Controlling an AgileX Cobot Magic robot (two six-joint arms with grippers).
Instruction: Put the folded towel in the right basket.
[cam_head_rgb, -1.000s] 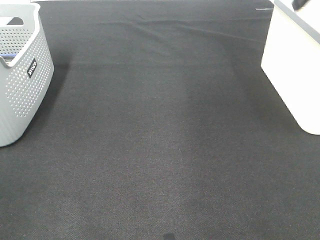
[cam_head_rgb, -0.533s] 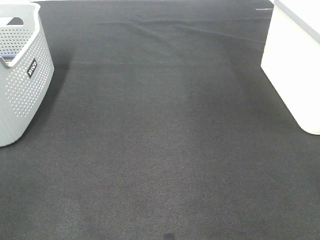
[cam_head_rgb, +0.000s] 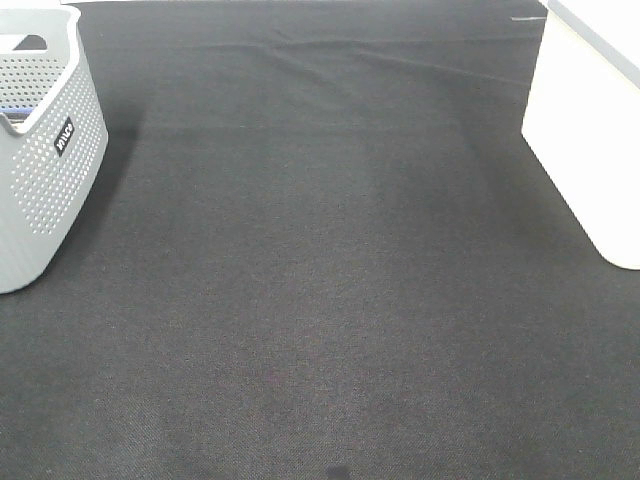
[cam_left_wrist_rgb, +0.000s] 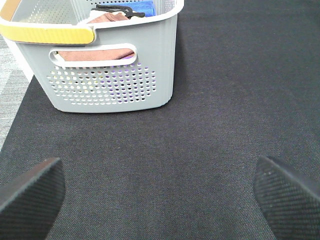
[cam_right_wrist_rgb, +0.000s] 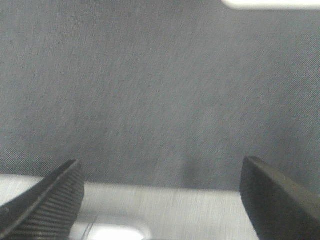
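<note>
No towel lies on the black cloth in the exterior high view, and neither gripper shows there. The right basket (cam_head_rgb: 590, 140) is white and stands at the right edge. In the left wrist view my left gripper (cam_left_wrist_rgb: 160, 185) is open and empty, low over the cloth, a short way from the grey left basket (cam_left_wrist_rgb: 150, 75). That basket holds folded towels, one brownish-pink (cam_left_wrist_rgb: 95, 54) and one blue (cam_left_wrist_rgb: 142, 7). In the right wrist view my right gripper (cam_right_wrist_rgb: 160, 192) is open and empty over blurred grey fabric (cam_right_wrist_rgb: 160, 85). I cannot tell whether that fabric is a towel.
The grey perforated basket (cam_head_rgb: 40, 170) stands at the left edge of the black table cloth (cam_head_rgb: 320, 280). It has a yellow handle (cam_left_wrist_rgb: 50, 34). A pale strip (cam_right_wrist_rgb: 160, 215) crosses the right wrist view under the fingers, and a white edge (cam_right_wrist_rgb: 270, 4) shows beyond the fabric.
A small dark part over the white basket's top edge, seen one second ago, has gone out of the exterior view. Nothing else has moved.
</note>
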